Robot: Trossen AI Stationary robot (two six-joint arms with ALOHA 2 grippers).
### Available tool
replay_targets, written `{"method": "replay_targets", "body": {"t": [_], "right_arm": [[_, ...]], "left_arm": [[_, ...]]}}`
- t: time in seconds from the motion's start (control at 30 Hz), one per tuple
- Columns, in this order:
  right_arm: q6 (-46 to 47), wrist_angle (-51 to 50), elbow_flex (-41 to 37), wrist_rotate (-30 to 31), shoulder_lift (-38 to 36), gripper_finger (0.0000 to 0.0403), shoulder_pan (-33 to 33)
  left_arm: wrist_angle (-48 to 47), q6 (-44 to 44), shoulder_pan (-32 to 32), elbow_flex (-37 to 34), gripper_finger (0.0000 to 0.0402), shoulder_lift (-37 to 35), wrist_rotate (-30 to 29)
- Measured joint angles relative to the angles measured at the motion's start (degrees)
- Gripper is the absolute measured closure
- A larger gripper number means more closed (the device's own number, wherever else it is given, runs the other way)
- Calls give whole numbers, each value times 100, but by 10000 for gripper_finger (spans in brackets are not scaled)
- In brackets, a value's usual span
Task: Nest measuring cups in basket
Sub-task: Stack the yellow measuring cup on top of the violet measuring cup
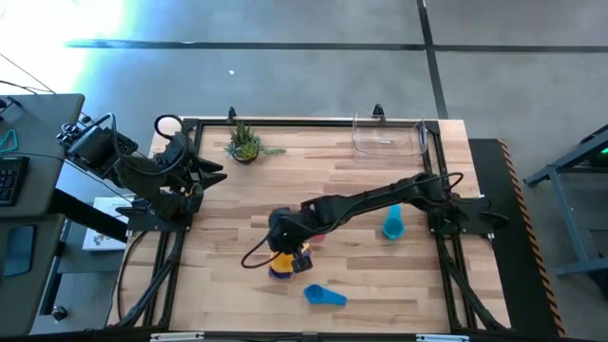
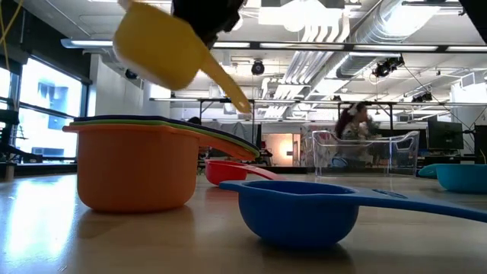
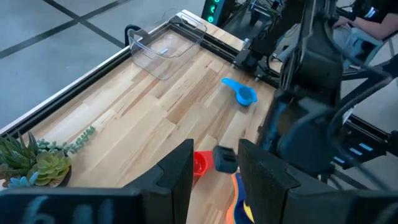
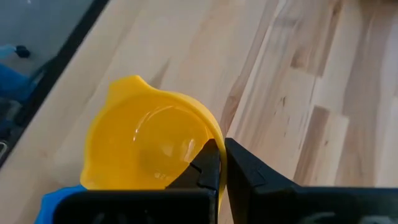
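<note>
— Which step are you on?

— Stacking. My right jaws [image 4: 222, 163] are pinched on the rim of the yellow cup [image 4: 149, 143], carrying it above the orange stack [image 2: 137, 164] near the front of the surface [image 1: 380, 275], left of centre. The stack looks to have several cups nested already, thin coloured rims showing at its top.

— And the rest?

— A blue cup [image 2: 300, 209] lies just beside the stack, a teal cup [image 1: 393, 224] sits further right, and a red cup [image 2: 228, 170] lies behind the stack. The basket [image 1: 388, 136] stands at the far right edge, well apart from all this, with no cup in it that I can see.

— Next move?

— My guess: centre the yellow one over the stack, lower it level, then let go — its handle should line up with the others.

— Left arm?

— Parked at the left edge; its jaws [image 3: 214, 171] stand spread, holding nothing
</note>
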Motion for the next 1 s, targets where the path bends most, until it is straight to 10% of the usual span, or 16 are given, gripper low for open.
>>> {"method": "replay_targets", "body": {"t": [1.0], "right_arm": [[-1,12,-2,-188,365,402,-17]], "left_arm": [[0,1,-1,-2,286,0,-2]]}}
